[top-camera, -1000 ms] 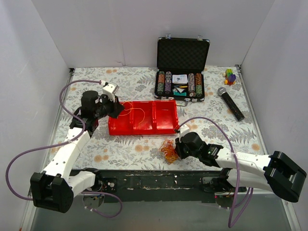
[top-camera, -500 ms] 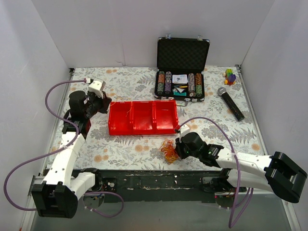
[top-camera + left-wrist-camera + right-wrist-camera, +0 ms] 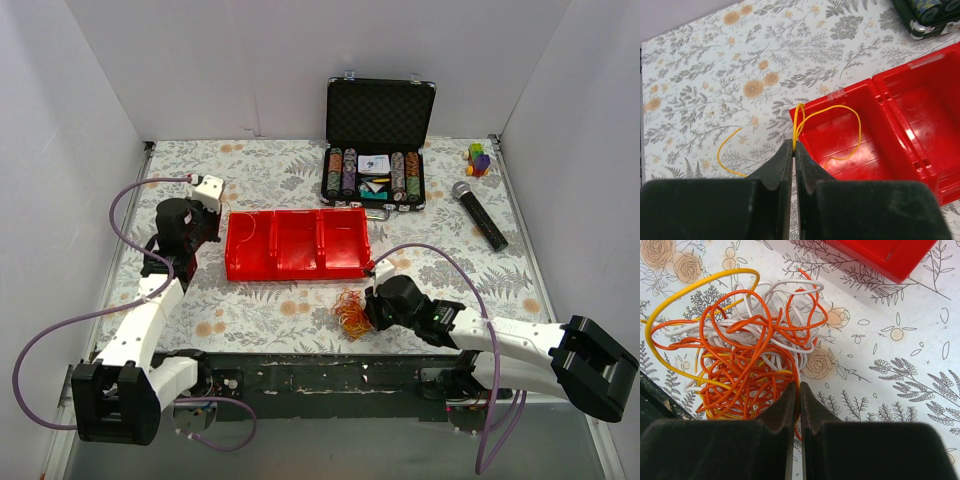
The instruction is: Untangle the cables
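Up close, the left end effector [image 3: 793, 145] is pinched together on a single thin yellow cable [image 3: 859, 134] just outside the left wall of the red plastic three-compartment tray [image 3: 295, 268]. From the pinch the cable rises over that wall and opens into a wide loop within the outline of the tray's left compartment. Whether the loop rests on the compartment floor cannot be told. Its other tail curls out over the floral-patterned surface [image 3: 260, 160] on the side towards the left edge. So the cable runs roughly crosswise, from the surface on the left into the tray on the right.

Meanwhile the right end effector [image 3: 795, 385] is clamped on an orange strand at the edge of the clump of thin orange, yellow and white wiry cables [image 3: 745, 360]. The clump lies on the surface close to its near edge, right of the middle, just in front of the tray's near right corner and apart from it. It is roughly round, with no clear long axis. One large yellow loop arcs out of its side, away from the end effector.
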Robot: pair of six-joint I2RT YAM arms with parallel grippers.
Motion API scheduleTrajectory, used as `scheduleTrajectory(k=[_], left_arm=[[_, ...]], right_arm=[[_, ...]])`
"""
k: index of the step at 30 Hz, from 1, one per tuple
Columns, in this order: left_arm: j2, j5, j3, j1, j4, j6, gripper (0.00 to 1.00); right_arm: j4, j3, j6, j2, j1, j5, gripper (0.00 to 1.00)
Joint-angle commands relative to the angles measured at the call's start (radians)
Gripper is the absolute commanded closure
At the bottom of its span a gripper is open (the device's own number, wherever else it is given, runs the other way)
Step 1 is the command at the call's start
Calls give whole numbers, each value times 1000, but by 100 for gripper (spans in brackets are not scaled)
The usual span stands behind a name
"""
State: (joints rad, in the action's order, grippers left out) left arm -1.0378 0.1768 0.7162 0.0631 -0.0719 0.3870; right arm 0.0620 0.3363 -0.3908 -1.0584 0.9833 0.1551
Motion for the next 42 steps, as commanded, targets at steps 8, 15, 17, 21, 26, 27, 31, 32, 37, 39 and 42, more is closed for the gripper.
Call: scheduleTrajectory(k=[8,15,17,21,26,27,31,32,37,39,42], left_arm=[[30,50,-56,224,66,-54,100],[19,15,-135,248,96,-71,100],[21,35,-142,248,93,-40,100],[5,46,-132,245,89,32,100],[-22,-75,-121,204,153,78,100],[-31,-88,-118,184,158,76,100],[-67,-108,-119,135,152,50,100],[-70,-96,-123,123,144,46,100],[-97,-114,-155,118,165,15,100],[-120,-151,-159,118,178,-6,100],[-136,-163,-166,119,208,-39,100]], right_arm=[[-17,-19,-10,15,6,14,95],[-18,-23,-13,25,6,21,95],[-18,-20,-11,20,6,20,95],[-22,-19,-11,14,6,18,95],[-22,-20,-13,20,6,20,95],[-22,-19,-13,20,6,21,95],[-21,-19,-13,15,6,21,95],[-19,-16,-11,11,6,21,95],[-19,-14,-10,6,6,20,95],[-21,-14,-10,6,6,20,95],[-19,-14,-13,6,6,21,95]])
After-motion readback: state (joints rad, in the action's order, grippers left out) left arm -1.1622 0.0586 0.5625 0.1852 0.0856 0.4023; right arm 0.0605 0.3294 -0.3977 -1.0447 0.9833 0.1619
